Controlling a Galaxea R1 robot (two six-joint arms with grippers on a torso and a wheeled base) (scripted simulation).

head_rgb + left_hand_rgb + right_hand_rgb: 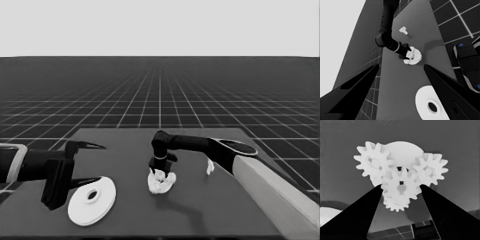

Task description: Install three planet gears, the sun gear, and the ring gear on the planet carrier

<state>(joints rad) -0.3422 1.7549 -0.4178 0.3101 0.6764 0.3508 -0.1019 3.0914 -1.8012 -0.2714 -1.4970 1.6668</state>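
The smaller round part (161,184) lies mid-table with toothed gears on it. In the right wrist view it (403,151) carries one gear on one side (373,163), one on the other (428,171) and a third (395,204) nearer the camera. A fourth gear (400,185) sits over the middle, its teeth touching both fingers of my right gripper (400,186), which stands straight above the stack (160,171) and is shut on this gear. The larger round part (82,210) lies at the table's left end under my parked left gripper (100,162), which is open and not holding it.
A thin white piece (210,166) lies right of the stack, close under the right arm's forearm. The left wrist view shows the larger round part (422,100), the right gripper (406,53), and dark machinery with blue lights (467,60) past the table's edge.
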